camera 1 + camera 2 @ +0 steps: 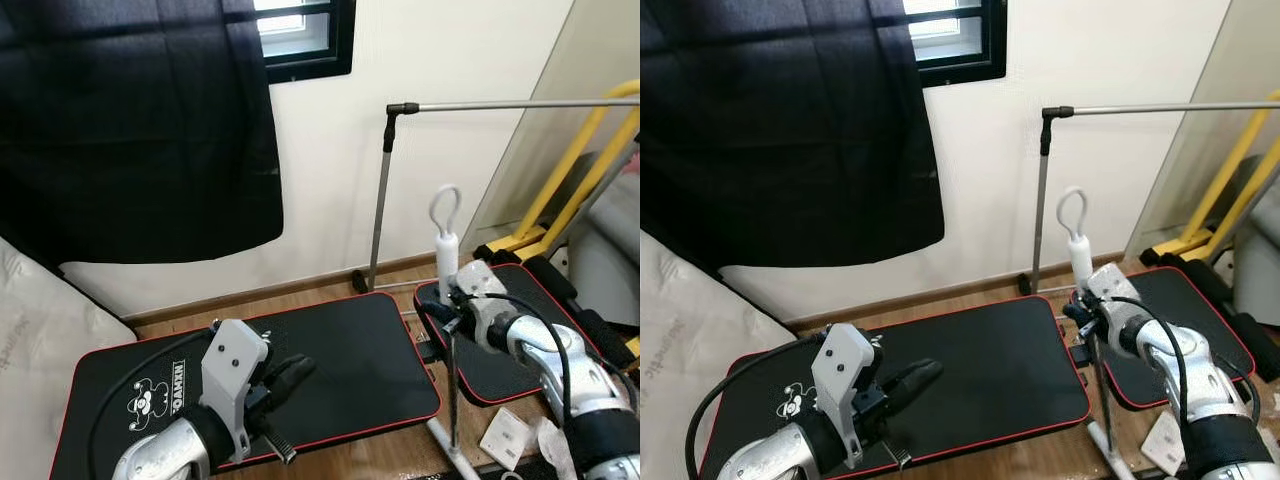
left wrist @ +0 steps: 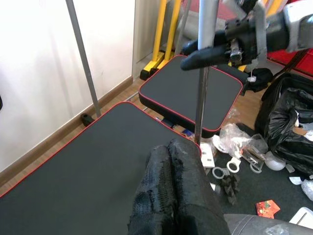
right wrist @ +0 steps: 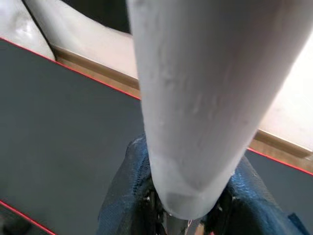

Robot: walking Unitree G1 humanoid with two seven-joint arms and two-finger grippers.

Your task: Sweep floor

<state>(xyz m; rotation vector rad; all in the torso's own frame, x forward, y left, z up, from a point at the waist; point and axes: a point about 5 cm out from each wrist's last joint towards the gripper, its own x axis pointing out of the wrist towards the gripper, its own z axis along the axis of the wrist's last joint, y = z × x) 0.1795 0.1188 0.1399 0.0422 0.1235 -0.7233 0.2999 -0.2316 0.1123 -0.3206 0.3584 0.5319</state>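
- Large black bench pad with red edging is raised above the wood floor [image 1: 300,290], against the white wall [image 1: 440,170]; a second, smaller black pad [image 1: 500,340] sits just to its right.
- Dark curtain [image 1: 130,120] hangs over the window, upper left.
- Metal clothes rack [image 1: 385,190] stands by the wall; yellow frame [image 1: 585,160] at far right.
- Broom handle [image 1: 446,250], white grip with loop on top, upright between the two pads, grasped by right gripper [image 1: 452,308], fingers clamped round the pole.
- Left gripper [image 1: 285,375] hovers over the large pad, fingers [image 2: 168,196] pressed together, holding nothing.
- Litter [image 2: 244,156] and a black bag [image 2: 293,127] on the floor right of the pads.
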